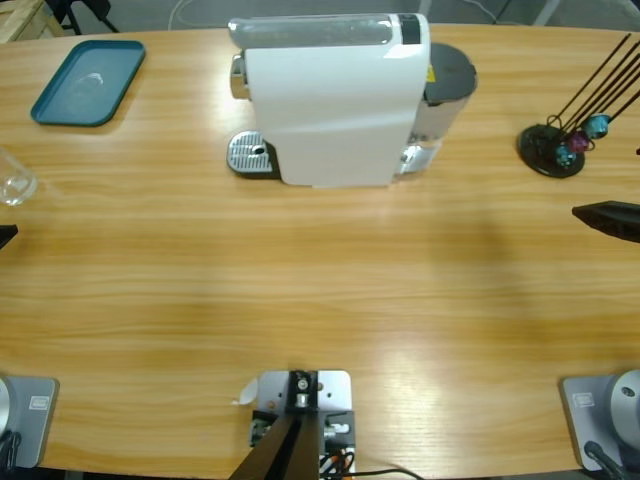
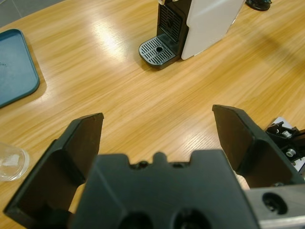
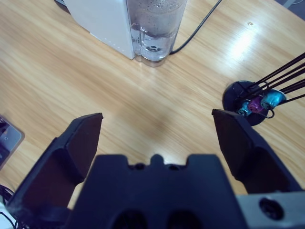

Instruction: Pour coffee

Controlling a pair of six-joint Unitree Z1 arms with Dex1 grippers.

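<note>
While both grippers, left gripper [image 2: 157,138] and right gripper [image 3: 157,138], gape empty, the glass [image 1: 15,180] sits at 9 o'clock by the table [image 1: 320,300] edge; coffee in it not discernible. Judged light, slippery, breakable: grip mid-wall.

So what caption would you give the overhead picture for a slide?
White coffee machine at the back of a wooden table, teal tray and clear glass left, capsule rack right.
</note>
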